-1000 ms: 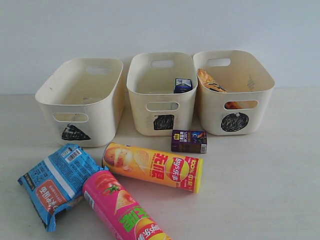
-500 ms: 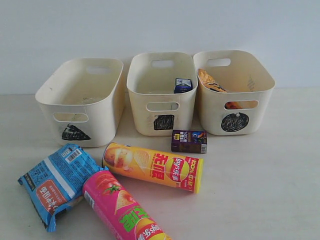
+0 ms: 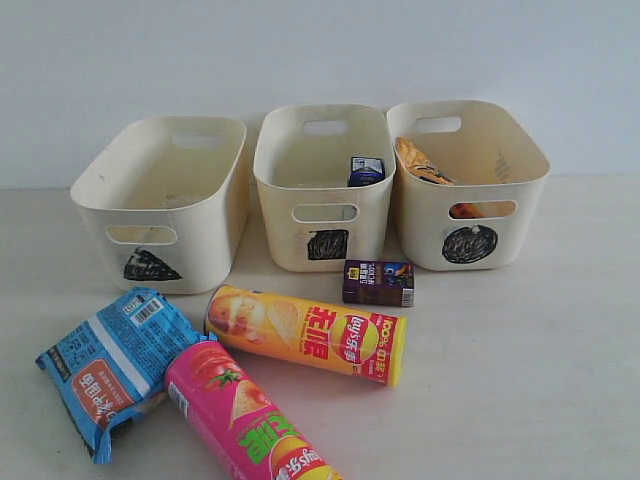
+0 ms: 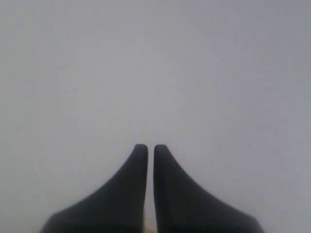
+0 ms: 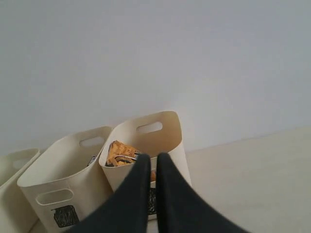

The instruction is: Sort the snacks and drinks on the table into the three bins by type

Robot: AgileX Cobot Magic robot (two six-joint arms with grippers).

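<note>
Beside the crinkly blue packet [image 3: 110, 365] lies a glossy pink tube [image 3: 240, 420] — cylindrical

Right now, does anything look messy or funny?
Yes. The yellow chip tube and pink chip tube lie on their sides on the pale beige table, not upright. Nothing looks spilled.
</note>
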